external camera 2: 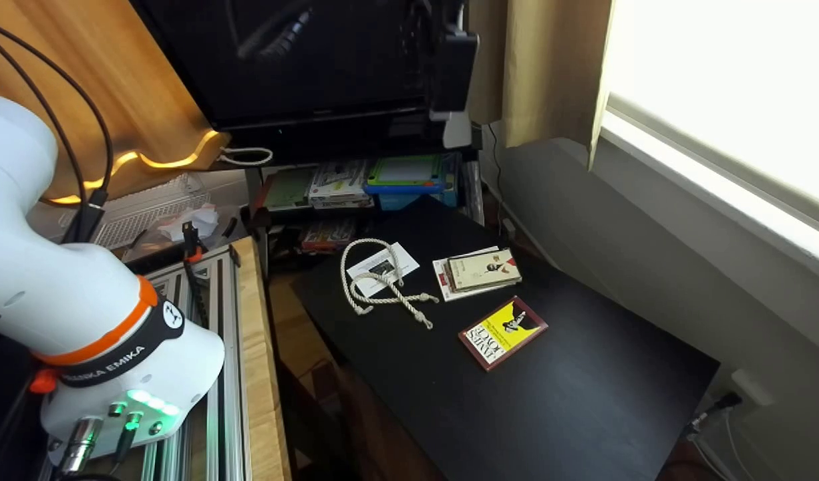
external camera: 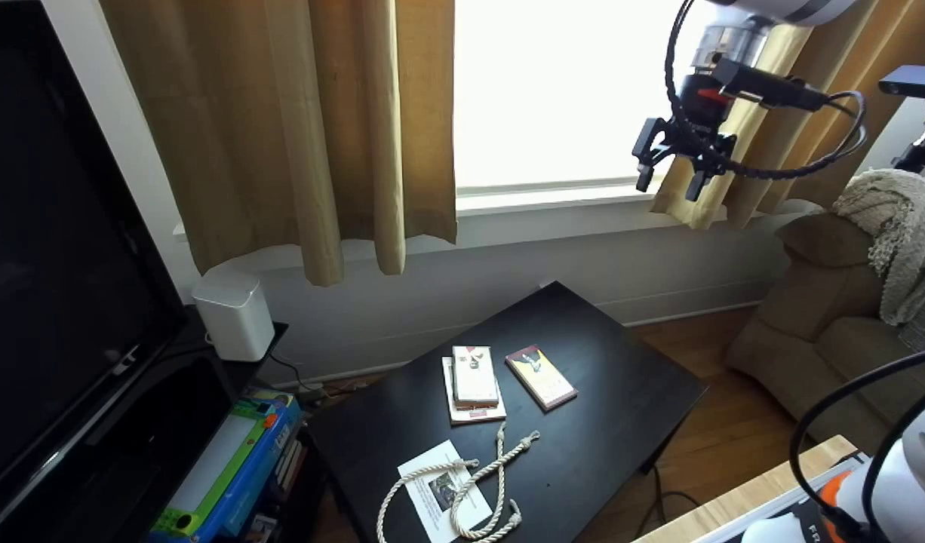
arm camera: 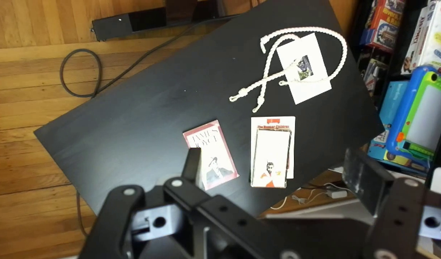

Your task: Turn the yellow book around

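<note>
A small, thin, rectangular yellow book (external camera 2: 503,333), bordered in dark red, is seen lying flat, cover up, on a black rectangular table (external camera 2: 570,401). The yellow book should be light and fairly stiff when closed, though its cover may slip or splay under an uneven pinch; it is best taken across its narrow width, by both long edges near the middle, with the grip brought almost to the tabletop, since little thickness is offered. Just beyond the yellow book, not touching it, a cream rectangular paperback (arm camera: 271,154) with a red-marked figure is stacked on a slightly larger white book (arm camera: 273,123). Farther from the yellow book, a twisted cream rope (external camera: 500,461) is draped over a white paper sheet (external camera: 441,492) bearing a printed photo. Well above the yellow book, the black two-fingered gripper (external camera: 669,182) is carried by the white robot arm (external camera 2: 55,287) with fingers pointing down and spread wide, nothing held between them. In the wrist view the book is set askew to the jaws, so a small wrist turn is probably needed.
</note>
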